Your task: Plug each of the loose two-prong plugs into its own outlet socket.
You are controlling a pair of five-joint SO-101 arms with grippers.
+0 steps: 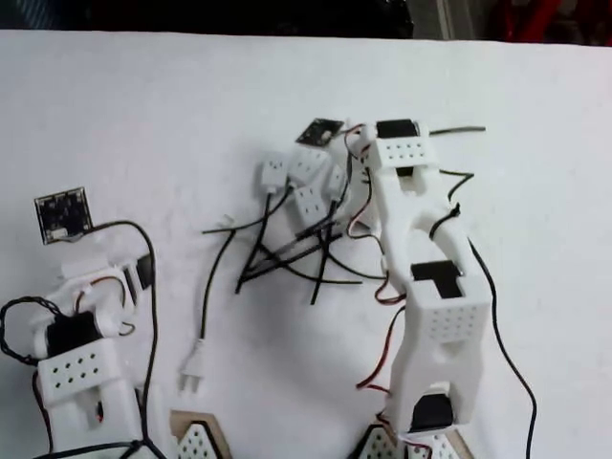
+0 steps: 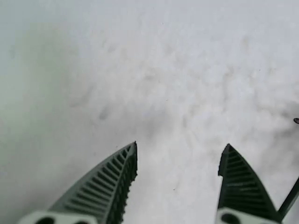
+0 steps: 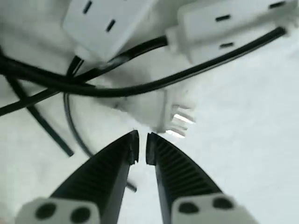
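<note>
R gripper (image 3: 141,142) jaws nearly closed, empty, tips just beside a white 2-prong plug (image 3: 149,112), possibly touching; L gripper (image 2: 180,151) spread wide above table (image 2: 187,70).

White plugs (image 1: 194,368) and sockets (image 1: 275,172), black cords (image 3: 46,77), white table (image 1: 115,105).

The white table (image 1: 535,115) bears a cluster of white plastic outlet sockets (image 1: 308,168), tangled black cords (image 1: 287,253), and, apart from them, a loose white two-prong plug (image 1: 194,368).
</note>
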